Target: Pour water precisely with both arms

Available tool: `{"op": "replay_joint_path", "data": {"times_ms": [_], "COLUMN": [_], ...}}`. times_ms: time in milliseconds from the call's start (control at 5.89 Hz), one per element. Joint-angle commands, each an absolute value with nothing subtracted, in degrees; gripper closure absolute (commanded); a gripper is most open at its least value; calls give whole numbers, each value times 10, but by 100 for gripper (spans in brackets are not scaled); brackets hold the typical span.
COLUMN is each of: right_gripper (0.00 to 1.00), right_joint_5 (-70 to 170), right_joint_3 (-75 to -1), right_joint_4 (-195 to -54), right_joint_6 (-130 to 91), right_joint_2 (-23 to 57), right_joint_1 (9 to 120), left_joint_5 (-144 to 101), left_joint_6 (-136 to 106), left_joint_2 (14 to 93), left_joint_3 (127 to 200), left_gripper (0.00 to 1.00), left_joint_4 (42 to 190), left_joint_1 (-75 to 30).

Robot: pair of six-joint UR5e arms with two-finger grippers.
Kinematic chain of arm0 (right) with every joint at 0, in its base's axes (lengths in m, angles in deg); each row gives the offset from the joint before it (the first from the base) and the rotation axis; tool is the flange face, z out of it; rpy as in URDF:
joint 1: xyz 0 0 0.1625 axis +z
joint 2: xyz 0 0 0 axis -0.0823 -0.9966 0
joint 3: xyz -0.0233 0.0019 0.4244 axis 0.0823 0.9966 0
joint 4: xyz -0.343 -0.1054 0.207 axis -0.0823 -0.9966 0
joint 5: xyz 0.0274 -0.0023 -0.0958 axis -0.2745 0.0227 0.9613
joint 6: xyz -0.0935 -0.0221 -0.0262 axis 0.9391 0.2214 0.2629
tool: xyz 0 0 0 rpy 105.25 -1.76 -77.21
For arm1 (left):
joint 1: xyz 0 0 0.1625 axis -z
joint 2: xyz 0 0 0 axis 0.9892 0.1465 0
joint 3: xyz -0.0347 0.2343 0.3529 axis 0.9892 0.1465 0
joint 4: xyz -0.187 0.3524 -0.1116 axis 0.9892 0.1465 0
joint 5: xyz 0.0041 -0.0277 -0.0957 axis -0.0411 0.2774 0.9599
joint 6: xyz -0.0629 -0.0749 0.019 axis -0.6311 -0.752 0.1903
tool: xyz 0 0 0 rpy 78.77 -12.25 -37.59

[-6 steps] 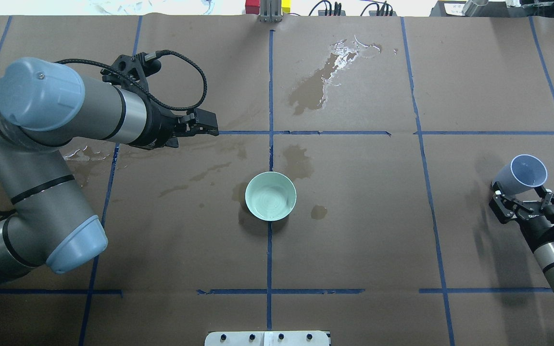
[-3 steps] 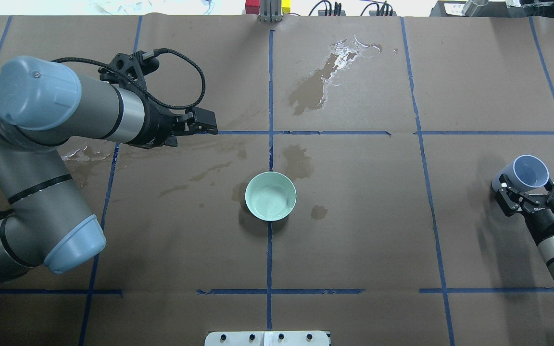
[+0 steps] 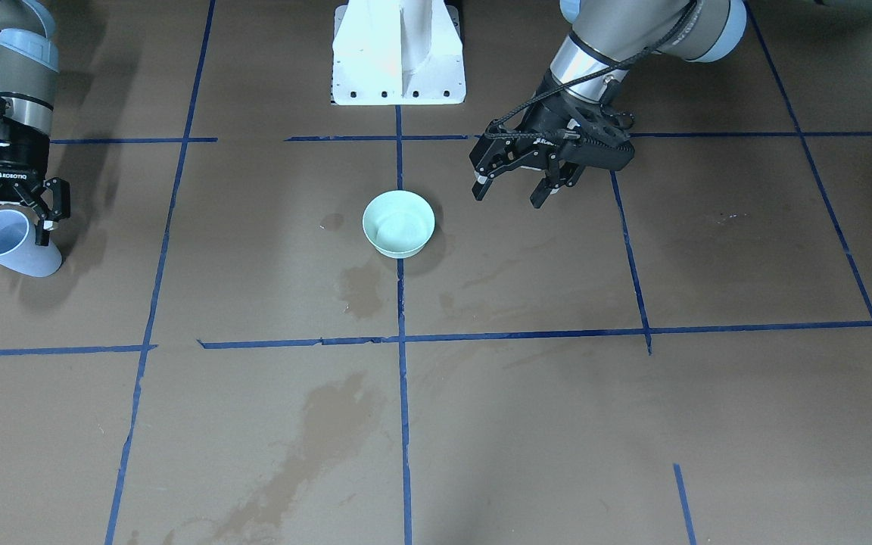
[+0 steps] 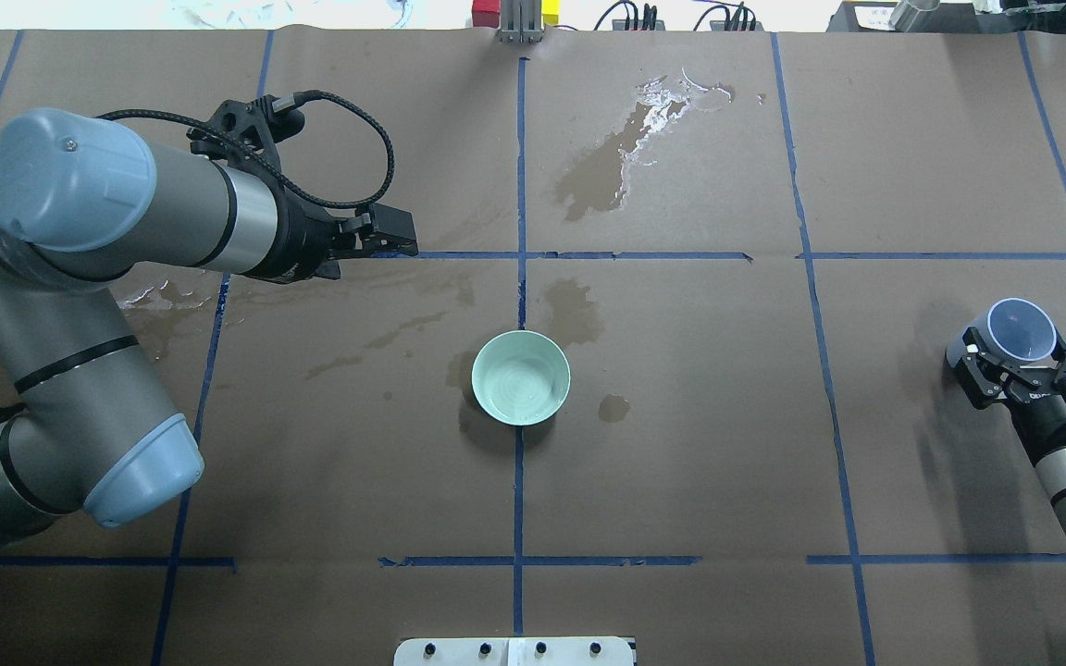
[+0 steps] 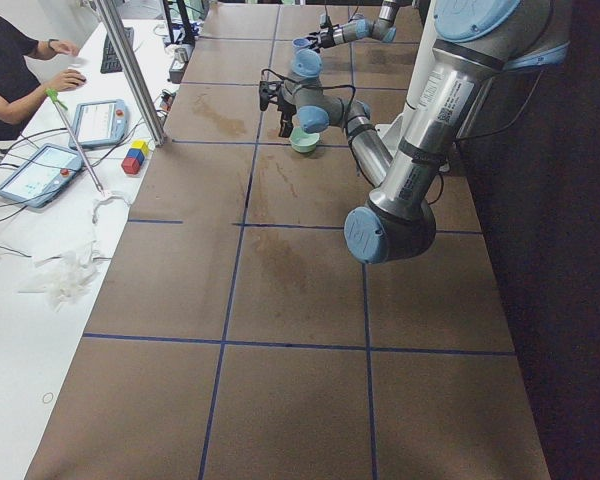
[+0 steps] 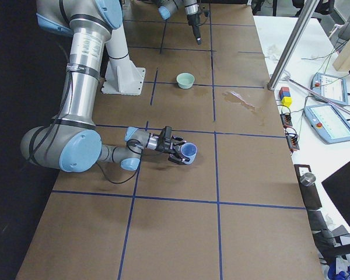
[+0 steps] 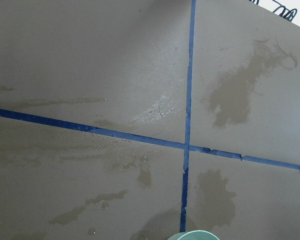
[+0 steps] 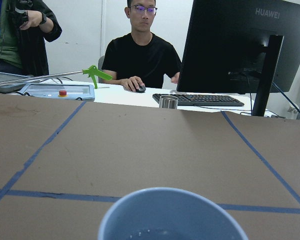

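Observation:
The pale green bowl [image 4: 521, 377] stands at the table's middle; it also shows in the front view [image 3: 398, 223] and at the left wrist view's bottom edge [image 7: 195, 235]. My right gripper [image 4: 1016, 359] is open around the pale blue cup [image 4: 1020, 331] at the table's right side, which stands about upright on the table [image 3: 10, 244]. The right wrist view shows the cup's rim [image 8: 172, 212]; the water in it is barely visible. My left gripper [image 3: 515, 189] [image 4: 394, 239] is open and empty, above the table, left of and beyond the bowl.
Brown paper with blue tape lines covers the table, with wet stains [image 4: 621, 162] beyond and around the bowl. The white pedestal [image 3: 398, 53] stands at the robot's side. Operators [image 8: 142, 55], tablets [image 5: 35, 170] and a monitor are past the far edge.
My right gripper has moved slightly forward and up; the cup has stayed about upright in its place. My left arm has barely moved.

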State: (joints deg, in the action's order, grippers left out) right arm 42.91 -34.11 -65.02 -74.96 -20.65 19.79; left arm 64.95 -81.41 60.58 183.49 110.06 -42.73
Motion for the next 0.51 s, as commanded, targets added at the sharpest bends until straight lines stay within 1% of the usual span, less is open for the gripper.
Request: {"op": "replay_joint_path", "data": {"times_ms": [0,339], "right_gripper": [2,2], "right_joint_5": [430,430], "right_joint_3": [-340,-319], "right_joint_4": [-650,-638], "right_joint_6": [-750,-756], "right_joint_2": [-195,-194], "right_joint_1": [202,201], "left_joint_5": [649,649], "left_joint_6": [-814,-814], "left_joint_2": [606,606], "left_joint_3": [1835,1844], "left_gripper": [0,0], "left_joint_4": [1101,1100], "left_joint_1": [-427,-427]}}
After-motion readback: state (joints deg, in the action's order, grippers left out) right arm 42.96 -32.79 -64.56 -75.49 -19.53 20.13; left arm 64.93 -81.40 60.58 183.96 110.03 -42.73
